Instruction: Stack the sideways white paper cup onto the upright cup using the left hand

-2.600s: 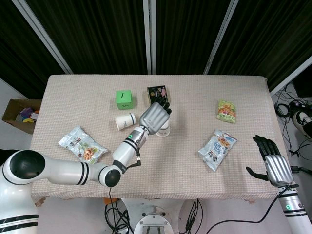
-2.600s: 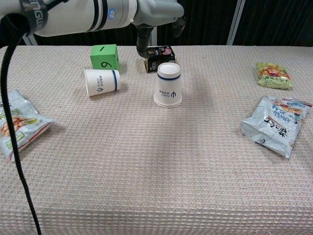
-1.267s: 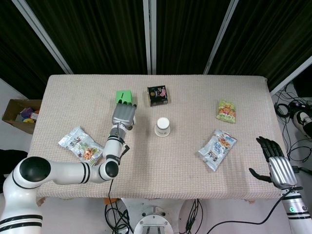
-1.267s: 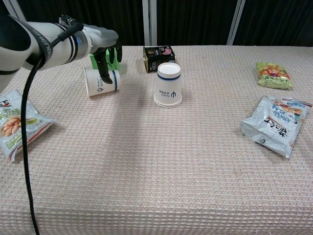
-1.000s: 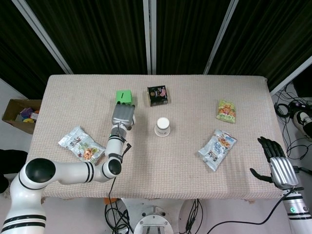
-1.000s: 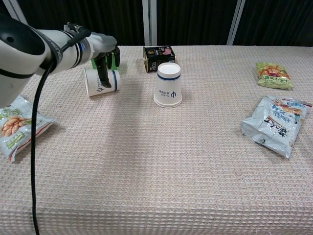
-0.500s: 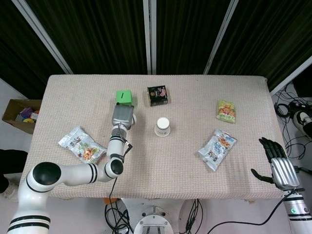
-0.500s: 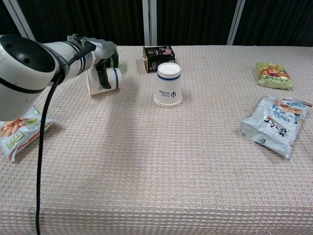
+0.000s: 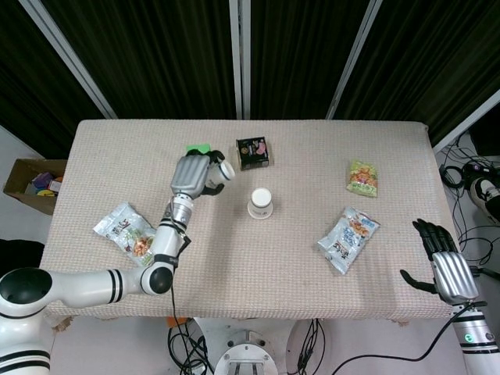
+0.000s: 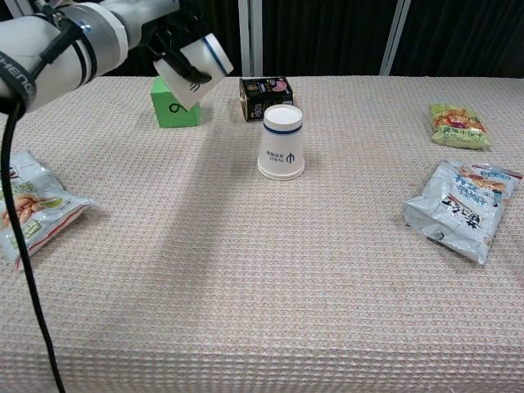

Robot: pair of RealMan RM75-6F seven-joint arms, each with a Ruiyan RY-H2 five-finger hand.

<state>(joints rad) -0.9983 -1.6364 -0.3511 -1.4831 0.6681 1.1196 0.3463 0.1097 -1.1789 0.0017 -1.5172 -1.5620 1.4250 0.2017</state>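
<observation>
— White paper cups: how many, and where?

— Two. The sideways cup [image 10: 195, 69] is off the table, tilted, with the left hand [image 9: 190, 175] wrapped around it, fingers [image 10: 172, 42] clamped on its wall. The upright cup [image 10: 282, 142] stands mouth-down on the woven table [image 10: 262, 270], to the right of those fingers and lower, well apart from them.

— And the other hand?

— The right hand [image 9: 444, 266] hangs off the table's near right corner, fingers spread, holding nothing.

— What else is there?

— One green cube [image 10: 174, 101] just below and behind the left fingers. One dark box [image 10: 266, 96] to their right, beyond the upright cup. Three snack bags: one [image 10: 29, 210] on the near left, one blue-white [image 10: 466, 208] far right, one yellow-green [image 10: 458, 125] behind that. One cardboard box [image 9: 31, 181] sits off the table's left end.
</observation>
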